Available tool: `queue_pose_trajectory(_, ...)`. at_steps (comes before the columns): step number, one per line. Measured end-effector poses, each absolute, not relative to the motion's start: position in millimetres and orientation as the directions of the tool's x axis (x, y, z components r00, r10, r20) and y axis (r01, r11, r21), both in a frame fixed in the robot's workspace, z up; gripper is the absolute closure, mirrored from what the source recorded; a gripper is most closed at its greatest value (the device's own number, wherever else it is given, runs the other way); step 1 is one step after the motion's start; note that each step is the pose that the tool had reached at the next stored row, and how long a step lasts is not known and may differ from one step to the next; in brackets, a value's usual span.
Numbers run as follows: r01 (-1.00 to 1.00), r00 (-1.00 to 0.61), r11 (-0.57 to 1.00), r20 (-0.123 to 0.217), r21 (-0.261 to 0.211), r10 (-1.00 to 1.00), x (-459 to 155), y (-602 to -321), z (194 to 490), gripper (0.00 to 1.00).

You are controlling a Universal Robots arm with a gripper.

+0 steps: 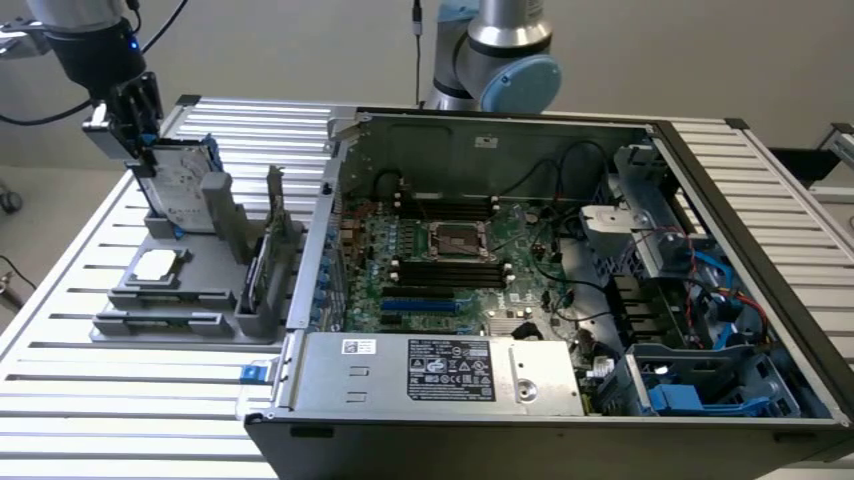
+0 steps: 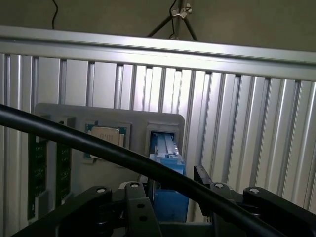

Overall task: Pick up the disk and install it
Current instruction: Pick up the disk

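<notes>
The disk (image 1: 186,178), a silver drive in a blue carrier, stands upright in a slot of the grey holder (image 1: 160,322) at the exterior view's left. My gripper (image 1: 138,138) hangs at the disk's upper edge. In the wrist view the disk's blue top edge (image 2: 168,157) lies between the black fingers (image 2: 134,207) of my gripper (image 2: 170,197), with a small gap on each side. The jaws stand open and the disk rests in its slot.
The open computer case (image 1: 747,200) fills the exterior view's right, with the motherboard (image 1: 454,260), a silver power supply (image 1: 447,368) and a blue drive bay (image 1: 674,395). A small chip (image 1: 155,265) and upright cards (image 1: 276,240) share the holder. A black cable (image 2: 74,138) crosses the wrist view.
</notes>
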State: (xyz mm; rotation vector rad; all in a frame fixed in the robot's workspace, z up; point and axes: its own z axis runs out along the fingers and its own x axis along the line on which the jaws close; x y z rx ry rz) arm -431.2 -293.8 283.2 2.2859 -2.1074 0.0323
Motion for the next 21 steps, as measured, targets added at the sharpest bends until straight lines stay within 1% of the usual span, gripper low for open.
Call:
queue_pose_trajectory(12, -0.998, 0.062, -0.062, 0.037, 0.01, -0.997, -431.3, -293.8, 282.9, 0.52)
queue_pose_trajectory(13, -0.998, 0.062, -0.062, 0.037, 0.01, -0.997, -431.3, -293.8, 282.9, 0.54)
queue_pose_trajectory(15, -0.998, 0.062, -0.062, 0.037, 0.01, -0.997, -431.3, -293.8, 282.9, 0.54)
queue_pose_trajectory(16, -0.998, 0.062, -0.062, 0.037, 0.01, -0.997, -431.3, -293.8, 283.0, 0.61)
queue_pose_trajectory(20, -0.998, 0.062, -0.062, 0.037, 0.01, -0.997, -431.2, -294.0, 282.9, 0.61)
queue_pose_trajectory(21, -0.998, 0.062, -0.062, 0.037, 0.01, -0.997, -431.2, -294.1, 282.9, 0.63)
